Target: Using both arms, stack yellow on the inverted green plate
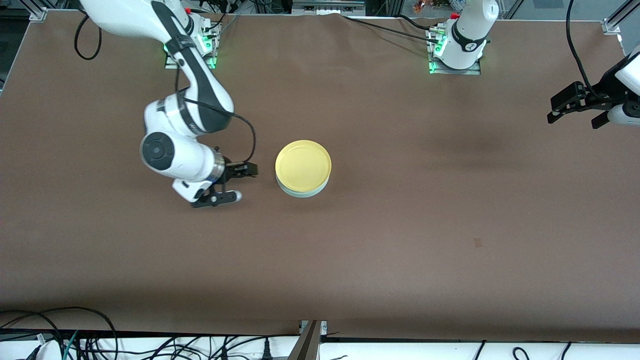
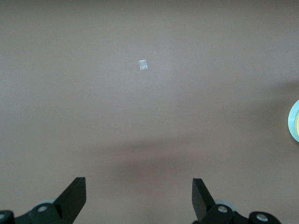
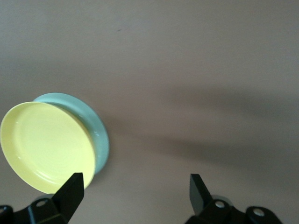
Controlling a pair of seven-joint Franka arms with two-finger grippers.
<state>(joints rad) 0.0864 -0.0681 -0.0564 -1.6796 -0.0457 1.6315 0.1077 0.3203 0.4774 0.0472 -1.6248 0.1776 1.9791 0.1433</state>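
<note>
The yellow plate (image 1: 303, 165) lies right side up on the pale green plate (image 1: 300, 193), whose rim alone shows beneath it, at the table's middle. My right gripper (image 1: 244, 183) is open and empty, just beside the stack toward the right arm's end and clear of it. In the right wrist view the yellow plate (image 3: 46, 147) covers most of the green plate (image 3: 96, 126), off to one side of the open right gripper (image 3: 135, 193). My left gripper (image 1: 573, 121) waits open over the left arm's end of the table. The left wrist view has the open left gripper (image 2: 139, 196) over bare table.
A brown mat (image 1: 400, 225) covers the table. A small tape patch (image 1: 478, 242) lies nearer to the front camera, toward the left arm's end, and it shows as the tape patch (image 2: 143, 65) in the left wrist view. Cables run along the front edge (image 1: 150, 345).
</note>
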